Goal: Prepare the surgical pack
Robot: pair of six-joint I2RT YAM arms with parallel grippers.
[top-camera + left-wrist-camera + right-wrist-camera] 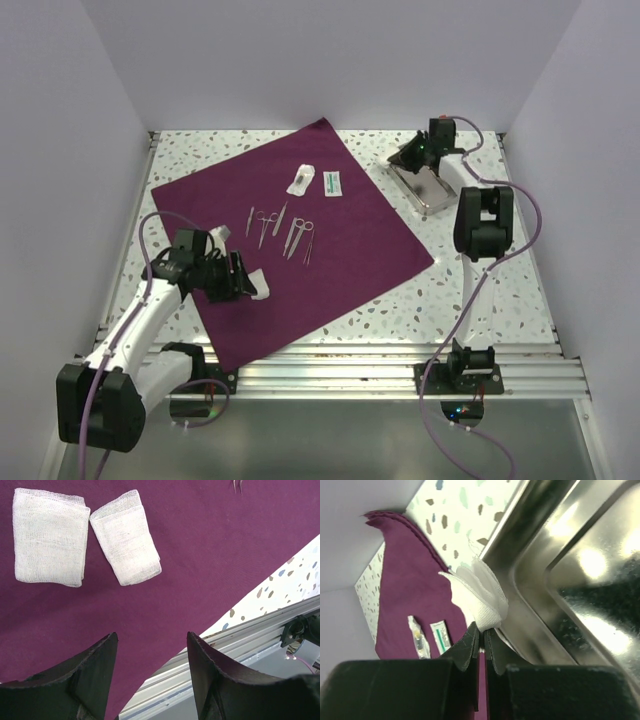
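Pinching gauze [479,600] beside tray [532,520], right fingers [468,647]

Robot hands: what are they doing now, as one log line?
left hand: open over drape | right hand: shut on gauze by tray | two loose gauzes on drape

Top view: I can't tell the steel instruments [280,228] apart, they're too small, and the print on the two packets [318,181] is unreadable. My left gripper [243,277] covers part of the gauze [262,284] there. Left wrist: only an instrument tip [237,486] shows, cut by the top edge, and the drape [200,555] runs off frame. Right wrist: the tray [580,555] is cropped, its reflections blurred. The gauze wad [480,597] has its lower end hidden inside my right gripper [481,630].
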